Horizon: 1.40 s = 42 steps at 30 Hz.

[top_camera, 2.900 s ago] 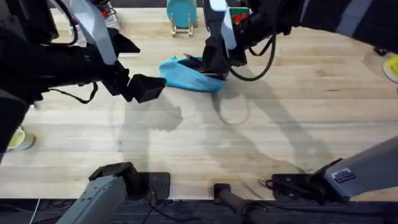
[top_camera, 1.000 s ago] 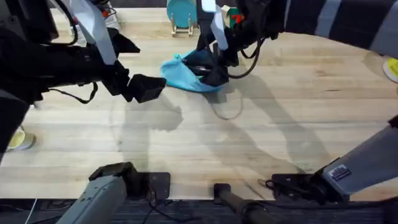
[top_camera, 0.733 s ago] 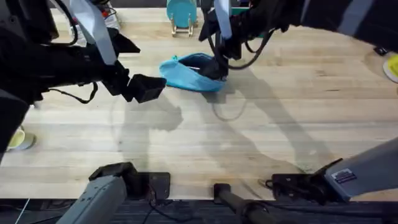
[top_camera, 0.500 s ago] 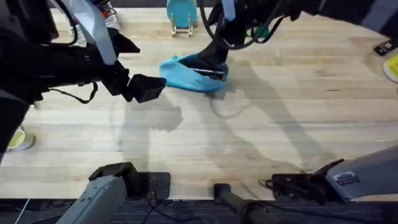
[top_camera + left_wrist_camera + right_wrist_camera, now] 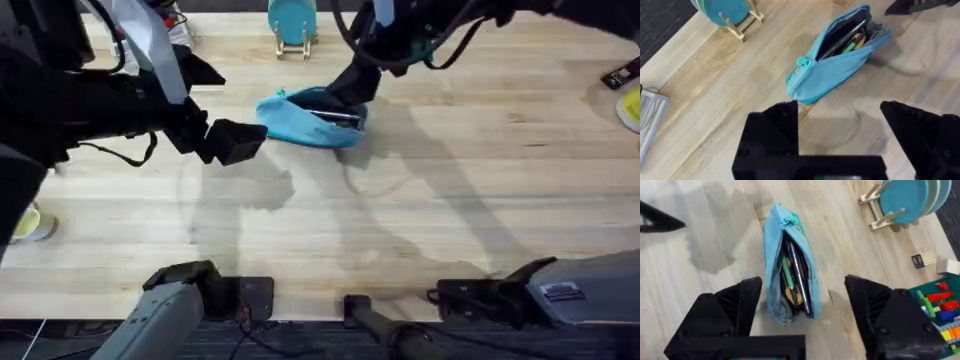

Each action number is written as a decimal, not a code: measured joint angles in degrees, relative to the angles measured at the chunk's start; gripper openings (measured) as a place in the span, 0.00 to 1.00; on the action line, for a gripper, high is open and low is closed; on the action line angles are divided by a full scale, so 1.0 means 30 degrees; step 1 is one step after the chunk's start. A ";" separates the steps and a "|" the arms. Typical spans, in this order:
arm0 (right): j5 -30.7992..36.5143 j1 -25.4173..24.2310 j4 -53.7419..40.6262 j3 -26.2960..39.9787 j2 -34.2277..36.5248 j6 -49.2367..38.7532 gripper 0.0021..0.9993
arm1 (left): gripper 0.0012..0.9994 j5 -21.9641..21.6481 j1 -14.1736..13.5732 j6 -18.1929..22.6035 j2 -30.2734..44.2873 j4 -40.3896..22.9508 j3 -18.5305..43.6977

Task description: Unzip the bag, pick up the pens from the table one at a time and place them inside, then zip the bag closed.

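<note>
I see the soft light blue fabric bag [image 5: 305, 117] lying on the pale wooden desk [image 5: 450, 200], upper middle of the overhead frame. Its zipper is open, so the slim pens [image 5: 796, 275] rest inside. My right gripper [image 5: 802, 312] hangs just above it, fingers wide and empty. My left gripper [image 5: 840, 137] waits nearby, also wide. I think zipping comes next.

Both arms are matte black with pale grey link covers — loose black cables loop along them. The left gripper [image 5: 235, 141] and right gripper [image 5: 352, 88] have blocky black fingers [image 5: 771, 131]; a white label marks the right base.
</note>
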 joint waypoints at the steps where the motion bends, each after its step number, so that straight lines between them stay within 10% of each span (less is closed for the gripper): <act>1: 0.0010 0.0000 -0.0132 0.0000 -0.0183 0.0012 1.00 | 0.99 0.0000 0.0000 0.0000 0.0000 0.0002 0.0000; 42: 0.2912 0.0000 -0.2170 0.0000 -0.2209 0.3142 1.00 | 0.99 -0.0168 0.0000 -0.1035 0.0000 0.0558 0.0000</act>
